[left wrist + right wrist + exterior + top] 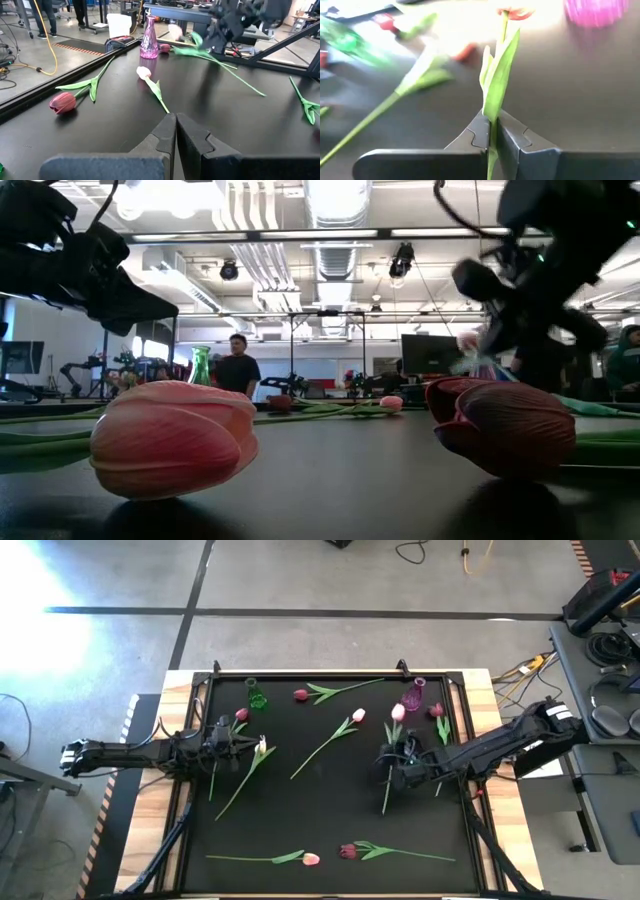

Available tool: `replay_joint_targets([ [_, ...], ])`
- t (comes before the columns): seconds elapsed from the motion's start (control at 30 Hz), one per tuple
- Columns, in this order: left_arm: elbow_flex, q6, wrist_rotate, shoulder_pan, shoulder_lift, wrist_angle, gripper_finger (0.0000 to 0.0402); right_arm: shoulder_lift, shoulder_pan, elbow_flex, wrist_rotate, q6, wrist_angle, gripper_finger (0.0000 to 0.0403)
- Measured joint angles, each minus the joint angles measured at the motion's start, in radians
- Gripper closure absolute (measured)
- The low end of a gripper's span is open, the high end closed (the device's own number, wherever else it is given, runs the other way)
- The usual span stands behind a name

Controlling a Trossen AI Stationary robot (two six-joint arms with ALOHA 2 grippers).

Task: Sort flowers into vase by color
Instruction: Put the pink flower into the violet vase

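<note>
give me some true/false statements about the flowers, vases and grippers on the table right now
1. The right gripper is shut on a flower stem. True.
2. The left gripper holds a dark red tulip. False: it is shut with nothing between its fingers.
3. The pink vase already has several flowers in it. False: no flower stands in it.
4. A green vase stands near the table's far edge on the left arm's side. True.
5. Every flower is pale pink. False: some are dark red, such as one at the near edge.
</note>
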Motion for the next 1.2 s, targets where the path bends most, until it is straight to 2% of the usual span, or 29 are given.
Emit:
replay_joint_targets([
  [0.13,0.0,0.0,0.0,0.0,0.0,0.0,0.0402,-0.074,-0.035,0.088,0.198,-0.302,0.002,0.039],
  [0.27,0.0,0.0,0.0,0.0,0.0,0.0,0.0402,-0.182,-0.104,0.167,0.314,-0.65,0.003,0.039],
  [0.4,0.0,0.0,0.0,0.0,0.0,0.0,0.0402,-0.309,-0.18,0.216,0.381,-0.902,0.004,0.039],
  [0.57,0.0,0.0,0.0,0.0,0.0,0.0,0.0402,-0.441,-0.249,0.249,0.479,-1.137,0.016,0.039],
  [0.7,0.0,0.0,0.0,0.0,0.001,0.0,0.0402,-0.515,-0.307,0.254,0.487,-1.343,0.144,0.0391],
  [0.8,0.0,0.0,0.0,0.0,0.001,0.0,0.0402,-0.545,-0.367,0.245,0.373,-1.564,0.311,0.0391],
  [0.93,0.0,0.0,0.0,0.0,0.001,0.0,0.0402,-0.556,-0.467,0.231,0.088,-1.829,0.479,0.0393],
  [1.03,0.0,0.0,0.0,0.0,0.001,0.0,0.0402,-0.556,-0.558,0.216,-0.09,-1.916,0.513,0.0394],
  [1.2,0.0,0.0,0.0,0.0,0.001,0.0,0.0402,-0.543,-0.698,0.153,-0.206,-1.944,0.661,0.0394],
])
